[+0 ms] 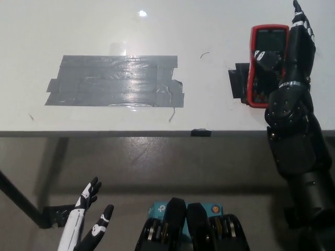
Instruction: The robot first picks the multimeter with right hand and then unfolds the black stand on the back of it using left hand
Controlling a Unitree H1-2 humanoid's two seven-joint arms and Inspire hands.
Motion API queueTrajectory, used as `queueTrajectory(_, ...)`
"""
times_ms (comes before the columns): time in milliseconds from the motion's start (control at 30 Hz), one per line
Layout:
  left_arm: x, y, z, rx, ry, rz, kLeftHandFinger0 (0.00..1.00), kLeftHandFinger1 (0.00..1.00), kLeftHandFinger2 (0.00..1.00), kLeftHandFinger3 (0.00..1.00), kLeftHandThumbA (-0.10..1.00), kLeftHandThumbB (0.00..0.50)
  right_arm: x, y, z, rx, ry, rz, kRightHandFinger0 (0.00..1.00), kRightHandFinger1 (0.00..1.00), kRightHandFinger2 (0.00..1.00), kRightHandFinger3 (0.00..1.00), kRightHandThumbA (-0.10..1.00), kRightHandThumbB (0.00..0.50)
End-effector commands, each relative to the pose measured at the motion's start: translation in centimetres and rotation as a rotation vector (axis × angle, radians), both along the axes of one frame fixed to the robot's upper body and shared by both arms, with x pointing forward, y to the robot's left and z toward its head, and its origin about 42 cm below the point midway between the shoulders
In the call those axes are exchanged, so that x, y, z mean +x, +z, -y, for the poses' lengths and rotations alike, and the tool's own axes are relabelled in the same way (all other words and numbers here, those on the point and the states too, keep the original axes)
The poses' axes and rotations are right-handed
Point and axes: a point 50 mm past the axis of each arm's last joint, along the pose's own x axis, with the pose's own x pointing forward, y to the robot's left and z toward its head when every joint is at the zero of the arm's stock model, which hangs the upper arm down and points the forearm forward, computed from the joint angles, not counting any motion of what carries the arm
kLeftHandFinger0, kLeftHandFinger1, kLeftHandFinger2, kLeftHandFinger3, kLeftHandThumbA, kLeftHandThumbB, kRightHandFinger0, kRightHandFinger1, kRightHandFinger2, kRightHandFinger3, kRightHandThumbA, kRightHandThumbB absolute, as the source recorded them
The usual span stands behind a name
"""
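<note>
Multimeter (266, 65): red case, lying flat on the white table (104, 26) at its far right, near the near edge. Black tape shows at its left side, touching it.

Right hand (293, 55): we see it over the multimeter's right side, fingers (302, 23) stretched out; we cannot tell whether it grips.

Left hand (89, 219): at lower left below the table, fingers apart, holding nothing.

Grey tape patch (115, 81): on the table, left of centre.
</note>
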Motion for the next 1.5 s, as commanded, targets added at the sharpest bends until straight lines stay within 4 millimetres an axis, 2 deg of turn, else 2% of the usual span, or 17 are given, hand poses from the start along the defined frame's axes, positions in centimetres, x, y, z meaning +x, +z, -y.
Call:
queueTrajectory(0, -0.1, 0.8, 0.0, 0.047, -0.005, 0.067, 1.00, 1.00, 1.00, 1.00, 0.82, 0.076, 0.9, 5.3, -1.4, 0.065, 0.054, 0.055, 1.00, 1.00, 1.00, 1.00, 1.00, 0.471)
queueTrajectory(200, 0.0, 0.8, 0.1, 0.055, -0.008, 0.076, 1.00, 1.00, 1.00, 1.00, 0.82, 0.075, 1.5, 5.9, -1.5, 0.067, 0.051, 0.008, 1.00, 1.00, 1.00, 1.00, 1.00, 0.437)
queueTrajectory(333, 0.0, 0.9, 0.3, 0.075, -0.022, 0.088, 1.00, 1.00, 1.00, 1.00, 0.79, 0.061, 2.3, 5.9, -1.1, 0.062, 0.044, -0.022, 1.00, 1.00, 1.00, 1.00, 1.00, 0.453)
queueTrajectory(367, 0.0, 0.9, 0.4, 0.082, -0.024, 0.085, 1.00, 1.00, 1.00, 1.00, 0.79, 0.063, 2.6, 6.0, -1.0, 0.067, 0.043, -0.031, 1.00, 1.00, 1.00, 1.00, 1.00, 0.469)
queueTrajectory(567, 0.0, 0.9, 0.5, 0.097, -0.033, 0.080, 1.00, 1.00, 1.00, 1.00, 0.80, 0.072, 3.6, 6.0, -0.5, 0.058, 0.034, -0.042, 1.00, 1.00, 1.00, 1.00, 1.00, 0.487)
queueTrajectory(700, 0.0, 1.0, 0.5, 0.096, -0.029, 0.095, 1.00, 1.00, 1.00, 1.00, 0.78, 0.058, 4.0, 6.2, -0.3, 0.045, 0.026, -0.050, 1.00, 1.00, 1.00, 1.00, 1.00, 0.483)
queueTrajectory(1033, 0.1, 1.0, 0.3, 0.098, -0.042, 0.097, 1.00, 1.00, 1.00, 1.00, 0.79, 0.065, 4.6, 5.9, 0.8, 0.025, -0.012, -0.069, 1.00, 1.00, 1.00, 1.00, 1.00, 0.473)
queueTrajectory(1467, 0.4, 1.1, 0.3, 0.122, -0.050, 0.102, 1.00, 1.00, 1.00, 1.00, 0.81, 0.071, 4.7, 6.1, -0.7, 0.034, 0.018, -0.080, 1.00, 1.00, 1.00, 1.00, 1.00, 0.480)
